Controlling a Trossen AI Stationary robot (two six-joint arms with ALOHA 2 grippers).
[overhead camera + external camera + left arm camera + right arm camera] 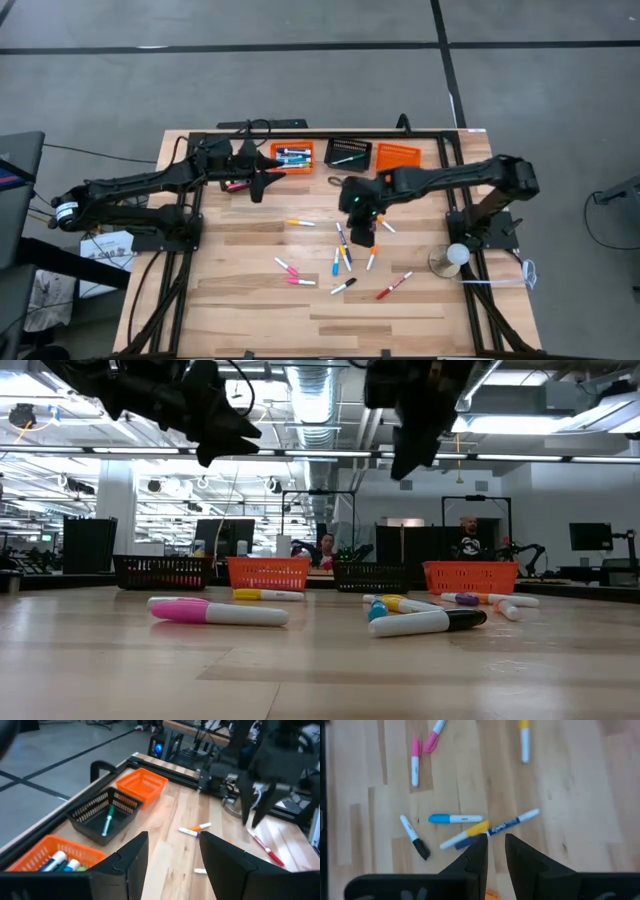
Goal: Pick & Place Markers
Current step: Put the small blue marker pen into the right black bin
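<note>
Capped markers (340, 250) in pink, blue, yellow and black lie scattered; right gripper (495, 851) hovers narrowly parted, empty, left gripper (170, 855) released.

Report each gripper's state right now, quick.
Left gripper: open, empty, above the orange basket holding markers.
Right gripper: open with a narrow gap between the fingers, empty, over the marker cluster.

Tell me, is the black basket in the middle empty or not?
Not empty. The black basket holds one green-capped marker lying on its bottom.
</note>
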